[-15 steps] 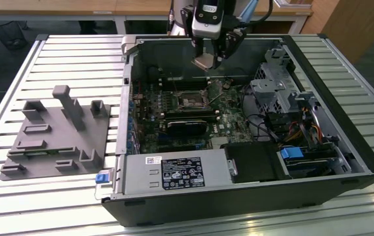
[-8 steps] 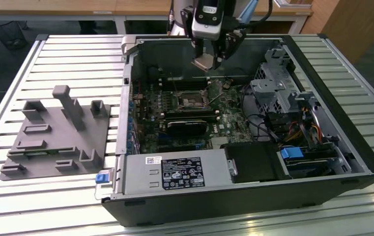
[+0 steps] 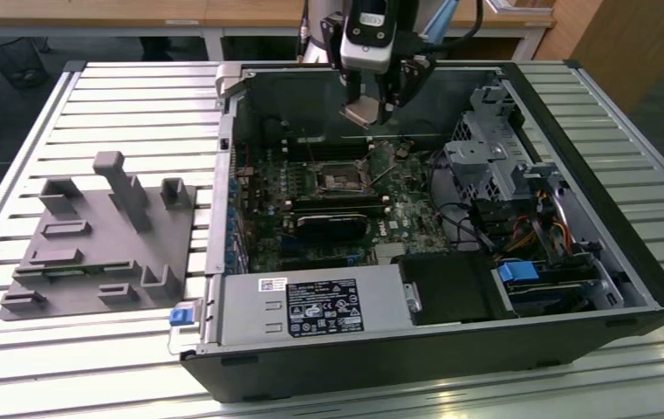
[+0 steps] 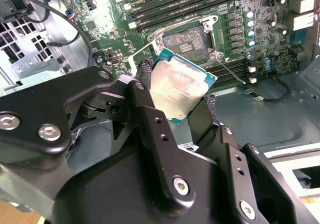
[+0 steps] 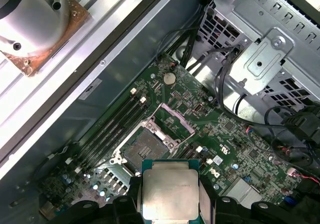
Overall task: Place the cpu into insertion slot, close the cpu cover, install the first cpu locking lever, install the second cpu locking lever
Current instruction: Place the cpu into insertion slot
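- The step in hand looks like the first one: the cpu [image 4: 181,89] is carried above the board [image 5: 235,134] and is not yet in the slot [image 5: 141,146].
- The slot is bare, its dark centre showing. The cover [image 5: 173,119] stands swung up beside it, so the way in looks open.
- To do this step well, the chip probably wants to be level and its edges squared to the slot. In the first wrist view they run at an angle to each other.
- A straight descent seems safest, with no sliding across the contacts. The chip should settle under its own weight, not under a push.
- The raised cover sits just beside the slot, so the fingers [image 4: 148,112] likely need to keep off it on the way down.
- The gripper [image 5: 170,196] is at a wide setting, clamped on the cpu by two opposite edges. The pale metal top faces the wrist cameras.
- In the exterior view the gripper [image 3: 369,109] hangs inside the open case [image 3: 611,288], near its far wall. It touches only the chip.
- There the chip sits well apart from the slot [image 3: 338,181], which lies lower on the board.
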{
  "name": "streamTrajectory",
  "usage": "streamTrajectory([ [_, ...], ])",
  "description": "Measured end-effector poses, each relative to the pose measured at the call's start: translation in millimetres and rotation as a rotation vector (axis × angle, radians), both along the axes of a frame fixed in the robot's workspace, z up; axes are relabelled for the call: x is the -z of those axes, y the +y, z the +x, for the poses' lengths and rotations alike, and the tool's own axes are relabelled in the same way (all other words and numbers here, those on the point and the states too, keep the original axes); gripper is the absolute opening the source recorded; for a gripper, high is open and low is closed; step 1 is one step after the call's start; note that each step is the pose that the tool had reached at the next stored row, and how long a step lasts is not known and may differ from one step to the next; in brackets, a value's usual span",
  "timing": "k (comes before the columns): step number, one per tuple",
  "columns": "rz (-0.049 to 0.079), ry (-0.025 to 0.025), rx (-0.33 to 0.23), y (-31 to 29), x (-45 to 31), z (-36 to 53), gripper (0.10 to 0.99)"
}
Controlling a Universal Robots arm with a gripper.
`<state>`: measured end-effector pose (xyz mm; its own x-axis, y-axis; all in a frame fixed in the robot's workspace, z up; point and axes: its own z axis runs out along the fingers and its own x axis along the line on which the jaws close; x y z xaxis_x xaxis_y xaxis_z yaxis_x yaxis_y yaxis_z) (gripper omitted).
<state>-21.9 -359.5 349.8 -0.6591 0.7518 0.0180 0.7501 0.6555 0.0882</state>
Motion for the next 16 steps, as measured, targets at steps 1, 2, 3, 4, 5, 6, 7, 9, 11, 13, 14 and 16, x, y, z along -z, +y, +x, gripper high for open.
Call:
streamTrajectory([
  [1, 0.000, 0.0000, 0.000, 0.0, 0.3, 0.0, 0.537],
  [2, 0.000, 0.0000, 0.000, 0.0, 0.5, 0.0, 0.537],
  [3, 0.000, 0.0000, 0.000, 0.0, 0.8, 0.0, 0.537],
  [4, 0.000, 0.0000, 0.000, 0.0, 1.0, 0.0, 0.537],
  [5, 0.000, 0.0000, 0.000, 0.0, 1.3, 0.0, 0.537],
  [6, 0.000, 0.0000, 0.000, 0.0, 1.5, 0.0, 0.537],
  [7, 0.000, 0.0000, 0.000, 0.0, 1.8, 0.0, 0.537],
  [9, 0.000, 0.0000, 0.000, 0.0, 2.3, 0.0, 0.537],
  [11, 0.000, 0.0000, 0.000, 0.0, 2.9, 0.0, 0.537],
  [13, 0.000, 0.0000, 0.000, 0.0, 3.4, 0.0, 0.537],
  [14, 0.000, 0.0000, 0.000, 0.0, 3.6, 0.0, 0.537],
  [16, 0.000, 0.0000, 0.000, 0.0, 4.2, 0.0, 0.537],
])
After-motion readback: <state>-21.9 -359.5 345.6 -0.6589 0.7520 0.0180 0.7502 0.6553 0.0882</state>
